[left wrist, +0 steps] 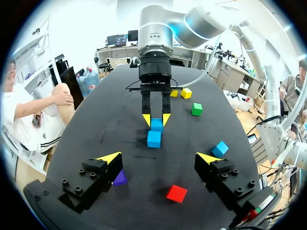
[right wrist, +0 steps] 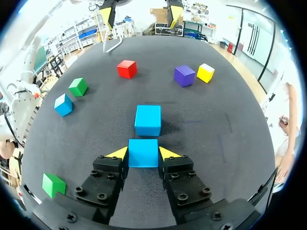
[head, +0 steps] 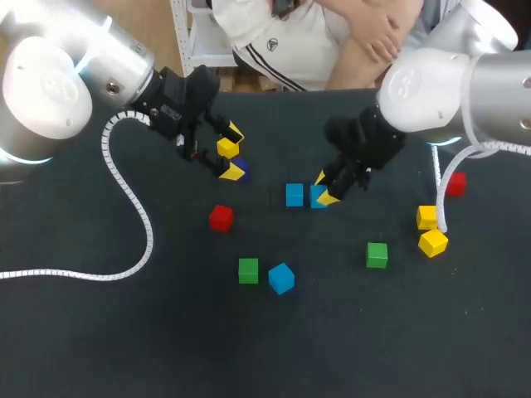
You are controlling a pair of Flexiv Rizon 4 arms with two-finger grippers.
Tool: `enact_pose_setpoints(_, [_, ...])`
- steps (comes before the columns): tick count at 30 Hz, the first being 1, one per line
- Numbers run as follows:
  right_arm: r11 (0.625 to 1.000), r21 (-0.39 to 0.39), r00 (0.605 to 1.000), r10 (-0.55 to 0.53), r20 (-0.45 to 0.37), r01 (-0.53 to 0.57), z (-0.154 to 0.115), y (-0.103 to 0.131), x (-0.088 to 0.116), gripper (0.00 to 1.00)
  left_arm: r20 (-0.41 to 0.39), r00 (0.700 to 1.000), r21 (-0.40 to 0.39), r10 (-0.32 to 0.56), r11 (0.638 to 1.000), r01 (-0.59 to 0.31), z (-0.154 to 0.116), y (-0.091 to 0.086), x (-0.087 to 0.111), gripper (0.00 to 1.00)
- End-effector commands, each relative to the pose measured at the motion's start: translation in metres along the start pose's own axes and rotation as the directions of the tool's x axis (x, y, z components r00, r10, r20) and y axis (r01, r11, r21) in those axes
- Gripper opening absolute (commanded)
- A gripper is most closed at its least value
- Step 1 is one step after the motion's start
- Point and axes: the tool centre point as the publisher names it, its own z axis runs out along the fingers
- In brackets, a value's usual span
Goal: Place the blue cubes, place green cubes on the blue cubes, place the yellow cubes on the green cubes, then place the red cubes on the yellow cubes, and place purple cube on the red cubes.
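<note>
While the right claw (right wrist: pixel 144 153) pinches a blue cube (right wrist: pixel 143 148) between its yellow tips, low over the middle of the worktop (head: pixel 124 332), the step in hand looks like the first one: laying out the blue base. The held cube sits just beside a second blue cube (right wrist: pixel 147 120), with only a narrow gap between them. I cannot tell whether it rests on the surface or hangs a hair above it.

A third blue cube (head: pixel 281 278) lies apart, nearer the worktop's near edge, beside a green cube (head: pixel 248 270). The left claw (left wrist: pixel 159 157) hangs spread and empty toward the far left part of the worktop, above the purple cube (left wrist: pixel 120 178).

Next, the right claw would need to let go cleanly, spreading without nudging the neighbour, then lift straight up. The third blue cube probably has to join the row before any green goes on top.
</note>
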Motion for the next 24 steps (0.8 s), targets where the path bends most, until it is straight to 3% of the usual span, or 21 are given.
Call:
enact_pose_setpoints(1, [1.0,0.002,1.0,-0.002,0.0,0.002,-0.0003,-0.0031,-0.0001,0.0,0.001,1.0,0.0,0.001,1.0,-0.001,-0.0001,0.0001,0.0005,1.0])
enact_pose_setpoints(24, [1.0,-0.002,1.0,0.007,0.004,-0.007,0.0021,-0.0068,-0.0013,0.0,0.001,1.0,0.0,0.001,1.0,-0.001,-0.0001,0.0001,0.0005,1.0])
